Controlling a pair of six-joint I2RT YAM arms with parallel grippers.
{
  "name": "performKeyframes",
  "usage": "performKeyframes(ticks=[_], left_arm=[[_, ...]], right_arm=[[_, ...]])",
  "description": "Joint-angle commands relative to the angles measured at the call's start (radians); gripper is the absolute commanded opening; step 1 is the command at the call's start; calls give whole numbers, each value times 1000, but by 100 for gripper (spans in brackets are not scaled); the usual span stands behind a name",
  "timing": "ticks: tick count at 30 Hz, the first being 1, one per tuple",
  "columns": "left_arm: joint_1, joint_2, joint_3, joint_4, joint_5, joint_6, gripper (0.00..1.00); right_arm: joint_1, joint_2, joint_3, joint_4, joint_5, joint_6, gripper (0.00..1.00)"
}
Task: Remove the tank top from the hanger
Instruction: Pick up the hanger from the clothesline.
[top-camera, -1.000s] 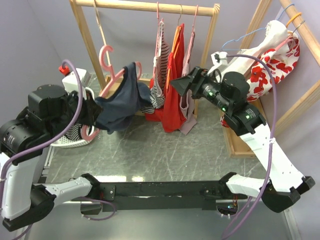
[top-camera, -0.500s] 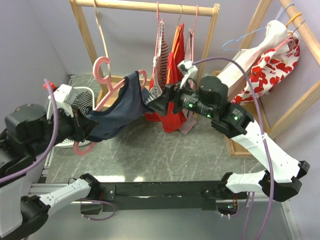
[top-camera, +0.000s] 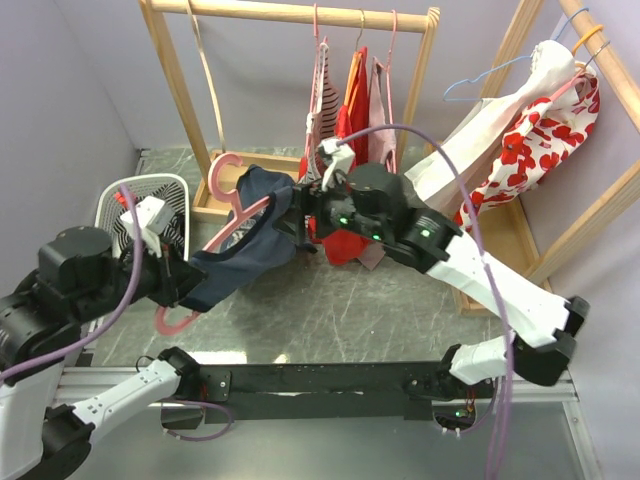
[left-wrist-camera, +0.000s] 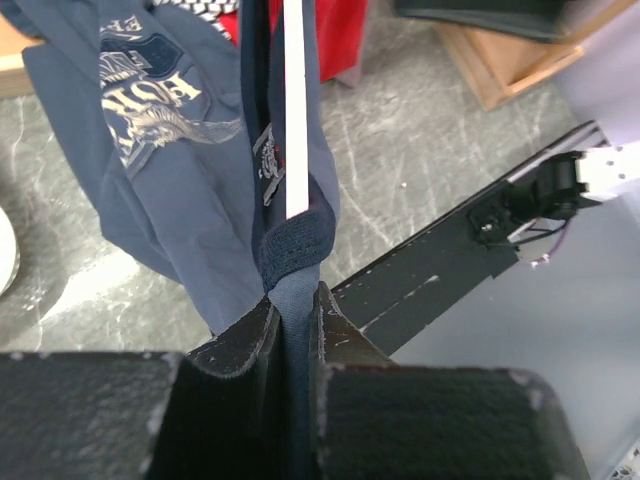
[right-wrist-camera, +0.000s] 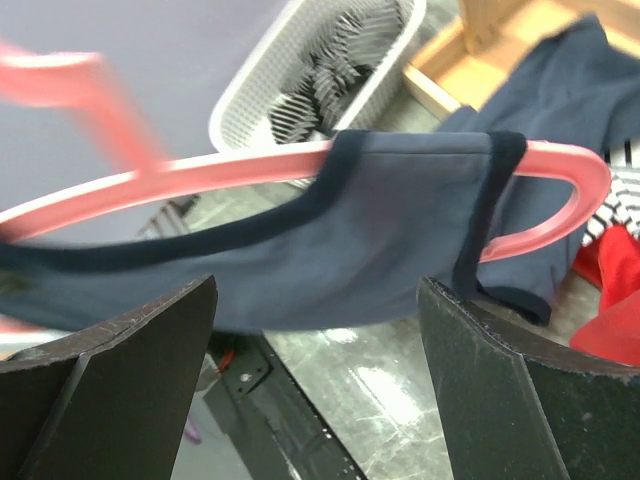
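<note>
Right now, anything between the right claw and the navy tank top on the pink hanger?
Nothing visible. The open right claw faces the navy fabric tank top draped over the arm of the pink plastic hanger, with open air between. The left claw pinches the fabric elsewhere, off that path.
</note>
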Motion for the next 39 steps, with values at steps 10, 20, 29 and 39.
performKeyframes(ticks=[10, 20, 29, 39], left_arm=[[-4, -86, -26, 83, 122, -26, 1], [-4, -102, -23, 85, 129, -27, 1], [-2, -111, -2, 86, 158, -36, 1], [-2, -129, -8, 65, 81, -41, 1]], right_arm=[[8, 82, 30, 157, 29, 133, 89], [6, 141, 68, 123, 63, 178, 53], [6, 116, 37, 132, 161, 179, 69], [6, 115, 93, 62, 288, 144, 0]])
